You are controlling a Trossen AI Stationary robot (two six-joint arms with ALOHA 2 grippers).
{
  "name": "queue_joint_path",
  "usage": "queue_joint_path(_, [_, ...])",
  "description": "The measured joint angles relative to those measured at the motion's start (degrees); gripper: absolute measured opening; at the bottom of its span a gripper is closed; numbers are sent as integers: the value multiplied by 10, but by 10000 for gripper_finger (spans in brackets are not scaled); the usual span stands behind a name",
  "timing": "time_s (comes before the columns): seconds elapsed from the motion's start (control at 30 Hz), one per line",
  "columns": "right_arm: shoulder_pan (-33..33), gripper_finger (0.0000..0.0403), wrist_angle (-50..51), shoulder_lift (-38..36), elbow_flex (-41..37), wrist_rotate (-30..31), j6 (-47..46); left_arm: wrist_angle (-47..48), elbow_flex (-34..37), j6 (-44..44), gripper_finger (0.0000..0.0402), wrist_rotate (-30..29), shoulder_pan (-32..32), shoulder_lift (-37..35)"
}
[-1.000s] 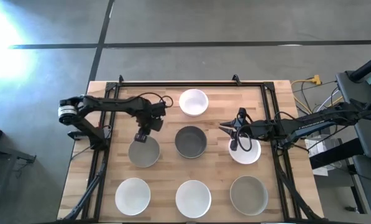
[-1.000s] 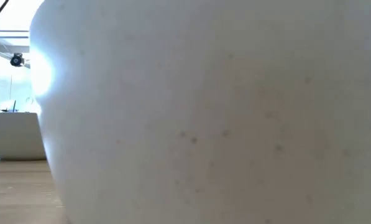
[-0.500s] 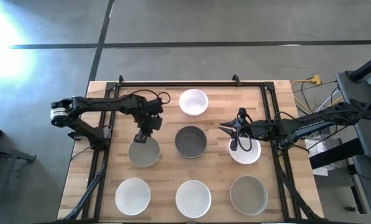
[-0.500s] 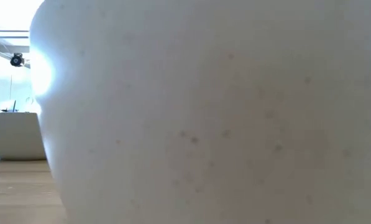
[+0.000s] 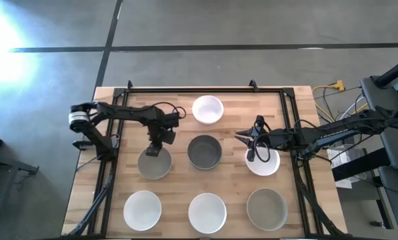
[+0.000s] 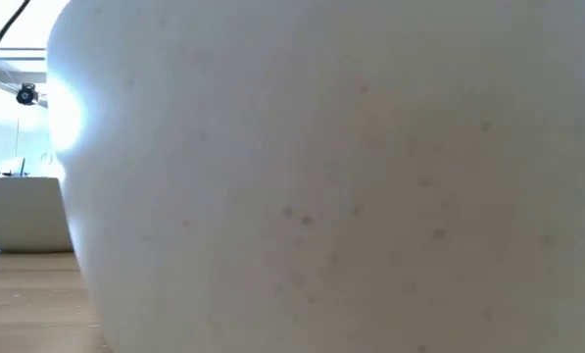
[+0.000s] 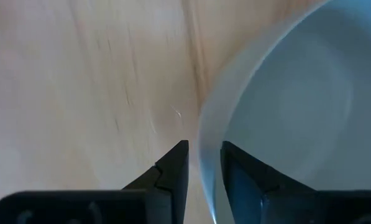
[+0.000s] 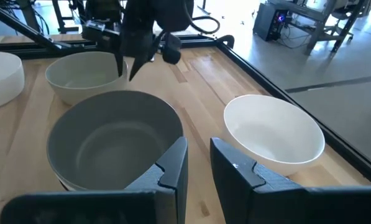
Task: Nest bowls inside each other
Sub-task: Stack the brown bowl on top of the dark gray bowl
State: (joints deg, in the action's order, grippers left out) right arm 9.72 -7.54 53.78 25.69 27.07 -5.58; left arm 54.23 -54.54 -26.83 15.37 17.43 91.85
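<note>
Several bowls stand on their bases on the wooden table: white ones (image 5: 207, 109) (image 5: 143, 209) (image 5: 207, 212), grey ones (image 5: 205, 152) (image 5: 267, 209). No black bowl shows. My left gripper (image 5: 153, 152) points down at the far rim of a grey bowl (image 5: 155, 165). It is open by a narrow gap, with one finger (image 7: 173, 168) outside the rim (image 7: 205, 155) and one (image 7: 244, 171) inside. My right gripper (image 5: 254, 156) hovers over the left rim of a white bowl (image 5: 264, 164), narrowly open (image 8: 197, 155), with only bare wood showing between its fingers. My left gripper stands astride the grey bowl's far rim (image 7: 205, 155) from above, one finger inside the bowl and one outside. A strip of wood shows between the outer finger and the rim. Whether the inner finger touches the wall, I cannot tell. The bowl rests on the table.
A black frame (image 5: 205, 88) runs round the table's far and side edges. In the low view a white bowl's wall (image 6: 321, 176) fills nearly the whole picture, with another bowl (image 6: 18, 211) behind it at the left. Bare wood lies between the bowls.
My left gripper has come down a little toward the near edge, onto the grey bowl's far rim, while its arm's base link swung left and back right. The right arm and all the bowls have kept still.
</note>
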Motion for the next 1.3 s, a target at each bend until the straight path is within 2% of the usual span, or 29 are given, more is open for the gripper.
queue_joint_path(0.13, [0,63,0,0,0,0,0,-1,2,-5,66,-10,-2,19])
queue_joint_path(0.27, [0,63,0,0,0,0,0,4,-2,-18,12,-26,-4,20])
queue_joint_path(0.43, [0,63,0,0,0,0,0,37,-28,-23,2,-50,-4,-2])
queue_joint_path(0.53, [0,63,0,0,0,0,0,81,-68,-24,1,-73,-4,-19])
queue_joint_path(0.8, [0,63,-4,0,0,0,10,93,-246,-56,1,-94,-16,-20])
queue_joint_path(1.03, [0,63,-4,0,0,0,11,112,-380,-85,0,-97,-32,48])
queue_joint_path(1.3, [0,63,1,0,0,0,13,135,-436,-112,0,-95,-43,152])
